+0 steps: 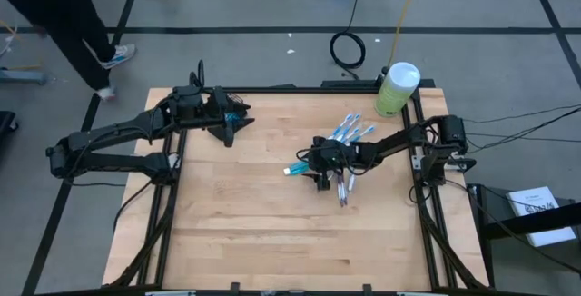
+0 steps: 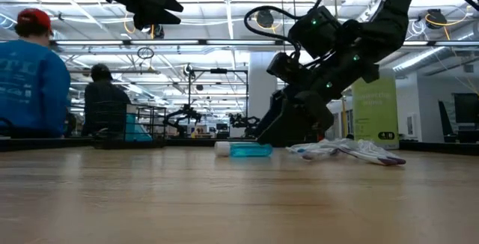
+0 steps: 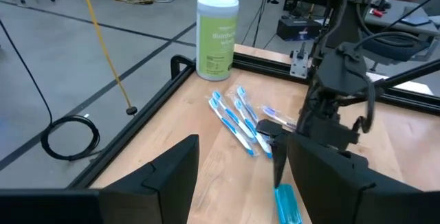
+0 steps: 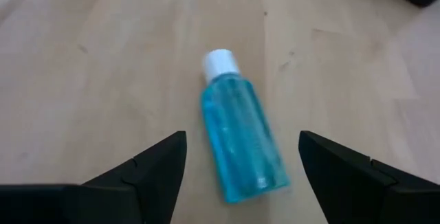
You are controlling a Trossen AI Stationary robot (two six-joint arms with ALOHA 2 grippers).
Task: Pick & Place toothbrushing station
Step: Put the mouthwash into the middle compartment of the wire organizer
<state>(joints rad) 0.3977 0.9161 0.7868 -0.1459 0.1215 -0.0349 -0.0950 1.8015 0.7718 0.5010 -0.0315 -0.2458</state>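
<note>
Toothbrushes lie loose on the bench; nothing looks placed. Right gripper, jaws released, hovers over a blue bottle; left gripper waits, released.

L arm: raised at far-left, end effector fingers apart. R arm: stretched to centre, end effector low, fingers wide.

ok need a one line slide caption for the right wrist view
Open right gripper poised low over a small blue bottle with a white cap, lying on its side on the wooden table.
</note>
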